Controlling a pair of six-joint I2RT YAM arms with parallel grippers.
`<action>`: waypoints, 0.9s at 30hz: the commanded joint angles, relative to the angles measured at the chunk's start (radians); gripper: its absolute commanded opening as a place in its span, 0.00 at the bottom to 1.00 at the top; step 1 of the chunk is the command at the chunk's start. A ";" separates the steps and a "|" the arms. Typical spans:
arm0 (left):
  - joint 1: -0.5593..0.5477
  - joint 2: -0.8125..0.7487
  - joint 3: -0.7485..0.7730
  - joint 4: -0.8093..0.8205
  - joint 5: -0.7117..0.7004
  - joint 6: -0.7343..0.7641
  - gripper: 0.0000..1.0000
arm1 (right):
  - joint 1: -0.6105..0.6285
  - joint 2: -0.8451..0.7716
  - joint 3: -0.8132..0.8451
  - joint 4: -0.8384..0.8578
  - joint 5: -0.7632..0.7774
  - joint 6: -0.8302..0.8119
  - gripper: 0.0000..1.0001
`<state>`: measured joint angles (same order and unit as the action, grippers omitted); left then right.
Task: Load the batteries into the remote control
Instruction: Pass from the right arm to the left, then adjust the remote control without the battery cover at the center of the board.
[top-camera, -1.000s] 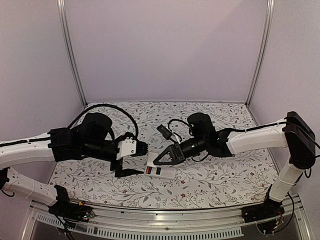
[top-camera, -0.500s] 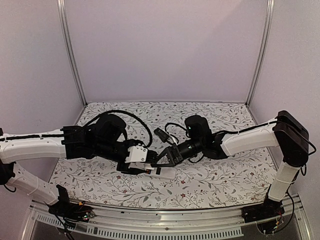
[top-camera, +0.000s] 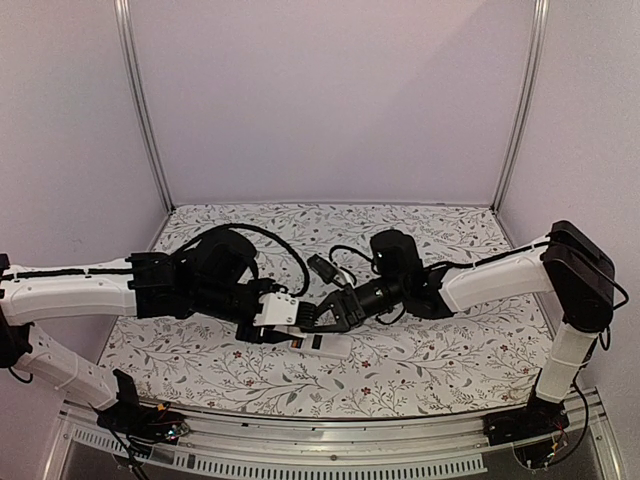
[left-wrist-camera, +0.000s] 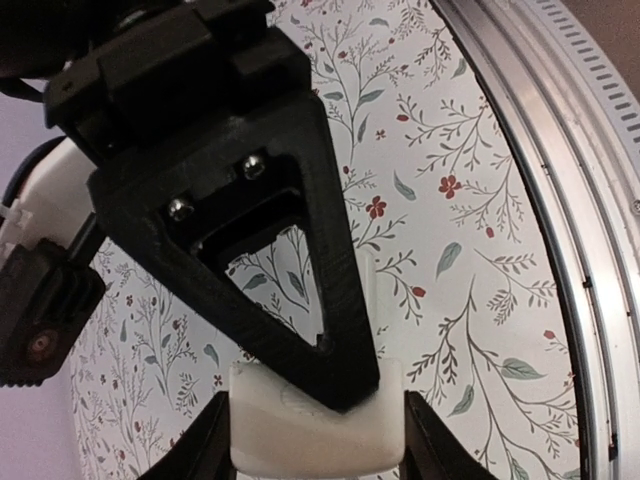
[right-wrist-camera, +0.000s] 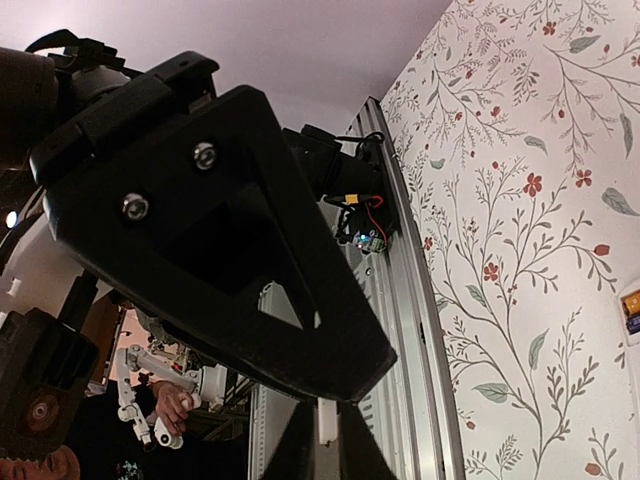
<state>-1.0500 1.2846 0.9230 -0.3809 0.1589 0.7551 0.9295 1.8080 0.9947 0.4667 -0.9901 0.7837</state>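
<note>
The white remote control (top-camera: 332, 346) lies on the floral table at centre front. A small orange-red mark (top-camera: 298, 340) and a black one (top-camera: 316, 342) on it look like the batteries in its recess. My left gripper (top-camera: 284, 328) is at the white cover piece, well above the remote. In the left wrist view the gripper (left-wrist-camera: 330, 415) is shut on the white cover piece. My right gripper (top-camera: 320, 317) hovers well above the remote, tip to tip with the left one. In the right wrist view it (right-wrist-camera: 330, 400) pinches the same thin white cover piece (right-wrist-camera: 327, 425), seen edge-on.
A floral cloth (top-camera: 430, 350) covers the table. An aluminium rail (top-camera: 330, 440) runs along the near edge. Grey walls with metal posts (top-camera: 145, 110) enclose the back and sides. Both arms meet over the table's centre front, and black cables loop above their wrists.
My left gripper has moved right and closed on the white cover piece. My right gripper has stayed nearly still with the thin white piece, well above the remote.
</note>
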 joint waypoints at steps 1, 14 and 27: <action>-0.006 -0.016 -0.003 0.001 -0.011 -0.004 0.35 | -0.030 0.019 -0.006 0.048 -0.008 0.026 0.35; 0.134 -0.022 -0.107 -0.028 0.035 -0.061 0.24 | -0.034 0.053 -0.142 -0.069 0.164 0.046 0.49; 0.190 0.120 -0.089 -0.013 0.076 -0.125 0.25 | -0.033 0.210 -0.113 -0.082 0.302 0.102 0.52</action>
<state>-0.8738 1.3701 0.8055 -0.3817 0.2134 0.6640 0.9260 1.9835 0.8799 0.4099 -0.7704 0.8700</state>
